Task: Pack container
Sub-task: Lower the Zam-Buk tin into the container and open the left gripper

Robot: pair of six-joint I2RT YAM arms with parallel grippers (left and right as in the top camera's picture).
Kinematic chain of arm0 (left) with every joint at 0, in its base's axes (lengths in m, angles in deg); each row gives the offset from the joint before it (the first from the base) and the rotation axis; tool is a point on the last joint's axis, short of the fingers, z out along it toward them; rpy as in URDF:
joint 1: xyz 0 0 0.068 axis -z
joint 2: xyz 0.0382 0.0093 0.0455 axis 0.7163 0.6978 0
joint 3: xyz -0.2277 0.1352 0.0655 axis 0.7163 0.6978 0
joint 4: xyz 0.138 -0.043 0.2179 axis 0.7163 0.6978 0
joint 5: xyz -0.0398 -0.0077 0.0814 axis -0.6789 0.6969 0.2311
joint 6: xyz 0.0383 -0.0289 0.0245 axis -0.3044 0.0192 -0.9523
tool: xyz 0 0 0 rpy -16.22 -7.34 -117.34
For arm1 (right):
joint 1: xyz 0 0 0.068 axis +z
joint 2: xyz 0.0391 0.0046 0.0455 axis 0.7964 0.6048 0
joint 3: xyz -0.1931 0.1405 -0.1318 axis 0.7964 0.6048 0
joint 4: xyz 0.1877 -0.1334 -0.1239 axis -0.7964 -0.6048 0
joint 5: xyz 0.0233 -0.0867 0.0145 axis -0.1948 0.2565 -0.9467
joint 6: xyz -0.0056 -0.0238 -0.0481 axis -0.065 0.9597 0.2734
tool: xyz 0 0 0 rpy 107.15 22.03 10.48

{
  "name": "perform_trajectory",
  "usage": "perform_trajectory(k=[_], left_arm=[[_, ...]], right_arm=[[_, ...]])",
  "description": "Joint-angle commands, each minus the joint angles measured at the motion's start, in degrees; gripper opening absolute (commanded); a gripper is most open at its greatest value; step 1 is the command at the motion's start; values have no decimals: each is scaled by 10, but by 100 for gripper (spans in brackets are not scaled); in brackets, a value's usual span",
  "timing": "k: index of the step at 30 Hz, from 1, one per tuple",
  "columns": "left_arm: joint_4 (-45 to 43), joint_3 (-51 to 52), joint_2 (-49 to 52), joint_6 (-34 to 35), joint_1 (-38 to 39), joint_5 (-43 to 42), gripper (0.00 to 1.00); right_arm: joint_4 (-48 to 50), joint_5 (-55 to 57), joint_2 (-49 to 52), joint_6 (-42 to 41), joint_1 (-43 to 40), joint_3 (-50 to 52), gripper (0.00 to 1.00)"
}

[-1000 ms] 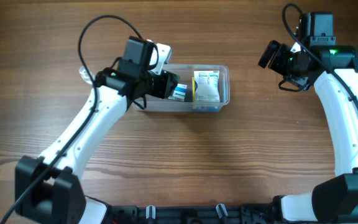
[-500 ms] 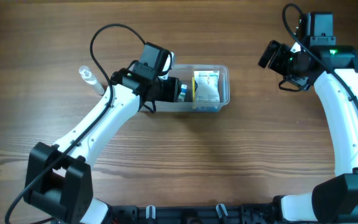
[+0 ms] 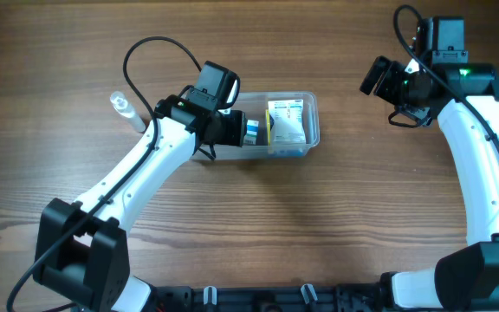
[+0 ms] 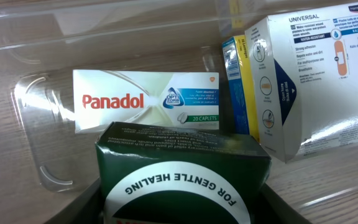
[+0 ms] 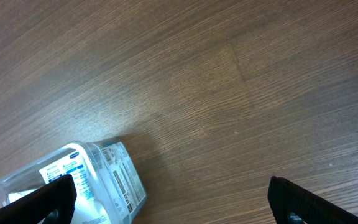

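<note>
So the left gripper (image 3: 232,130) is clamping a dark green box (image 4: 182,162) between its fingers, hanging right at the left end of the container (image 3: 312,102), which is sitting on the wooden table (image 3: 258,225) a bit back of centre. Inside, a Panadol box (image 4: 145,102) is lying flat and a white plasters box (image 4: 316,81) is leaning against a yellow-edged one (image 4: 241,81). The right gripper (image 5: 173,199) is hovering well off to the right, fingers spread wide, gripping nothing.
</note>
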Motion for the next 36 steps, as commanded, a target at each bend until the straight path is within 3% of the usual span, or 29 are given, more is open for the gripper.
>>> perform_trajectory(k=[1, 7, 12, 28, 36], left_arm=[[1, -9, 4, 5, 1, 8, 58], [1, -9, 4, 5, 1, 7, 75], [0, -9, 4, 5, 1, -4, 99], [-8, -9, 3, -27, -14, 13, 100], [62, -66, -78, -1, -75, 11, 100]], right_arm=[[2, -7, -11, -7, 0, -5, 100], [2, -7, -11, -7, 0, -5, 100], [2, -7, -11, -7, 0, -5, 100], [2, -7, -11, -7, 0, -5, 100], [2, -7, -11, -7, 0, -5, 100]])
